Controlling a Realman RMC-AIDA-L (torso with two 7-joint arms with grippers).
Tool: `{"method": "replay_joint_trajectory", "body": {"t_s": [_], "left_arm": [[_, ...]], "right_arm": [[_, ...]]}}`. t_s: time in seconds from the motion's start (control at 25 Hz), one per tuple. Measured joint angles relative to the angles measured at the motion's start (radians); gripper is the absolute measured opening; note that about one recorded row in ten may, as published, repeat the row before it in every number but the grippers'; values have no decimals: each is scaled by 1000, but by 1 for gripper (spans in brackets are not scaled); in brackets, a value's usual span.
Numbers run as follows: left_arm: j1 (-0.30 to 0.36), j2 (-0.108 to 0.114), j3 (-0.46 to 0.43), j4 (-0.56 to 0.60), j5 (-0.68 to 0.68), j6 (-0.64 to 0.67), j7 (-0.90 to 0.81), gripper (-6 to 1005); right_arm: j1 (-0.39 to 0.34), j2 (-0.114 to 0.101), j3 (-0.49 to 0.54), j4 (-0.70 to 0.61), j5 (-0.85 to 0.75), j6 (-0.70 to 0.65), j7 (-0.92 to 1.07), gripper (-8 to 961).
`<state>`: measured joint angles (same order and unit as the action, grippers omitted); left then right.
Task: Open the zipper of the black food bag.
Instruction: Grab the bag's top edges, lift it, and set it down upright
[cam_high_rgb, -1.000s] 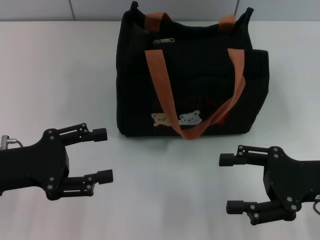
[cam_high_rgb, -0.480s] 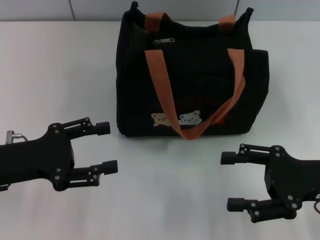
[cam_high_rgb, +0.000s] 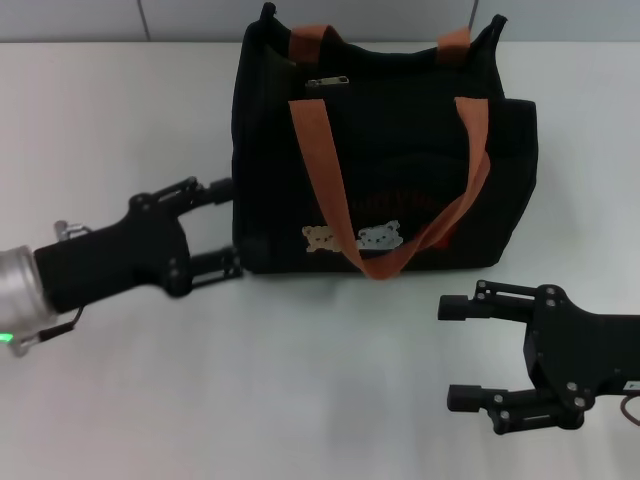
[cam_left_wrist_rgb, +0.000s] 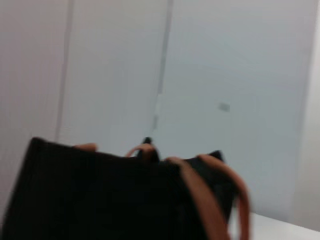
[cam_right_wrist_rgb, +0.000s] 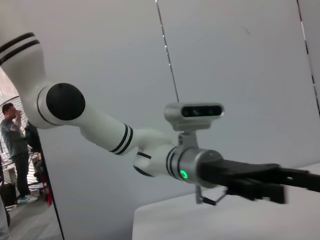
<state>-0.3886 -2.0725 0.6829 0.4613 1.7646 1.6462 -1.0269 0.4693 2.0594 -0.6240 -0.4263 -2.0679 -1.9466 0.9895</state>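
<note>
Bringing the left gripper, fingers spread, against the black food bag mid-table, I am bracing it before the open right gripper reaches the zipper.

Blurred, cropped views
Left wrist view smears the black food bag, base cut off; right claw body cropped at head-view edge; zipper teeth too small.
</note>
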Motion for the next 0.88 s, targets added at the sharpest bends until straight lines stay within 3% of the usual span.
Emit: {"method": "replay_joint_trajectory", "body": {"t_s": [0.32, 0.8, 0.88], "left_arm": [[-60, -4, 1, -110, -75, -179, 30, 702], [-77, -7, -1, -152, -77, -189, 97, 672], [-76, -7, -1, -152, -77, -190, 97, 580]], "right_arm": [[-1, 5, 0, 9, 0, 23, 0, 820], [6, 16, 0, 12, 0, 60, 0, 821], [6, 17, 0, 12, 0, 61, 0, 821]]}}
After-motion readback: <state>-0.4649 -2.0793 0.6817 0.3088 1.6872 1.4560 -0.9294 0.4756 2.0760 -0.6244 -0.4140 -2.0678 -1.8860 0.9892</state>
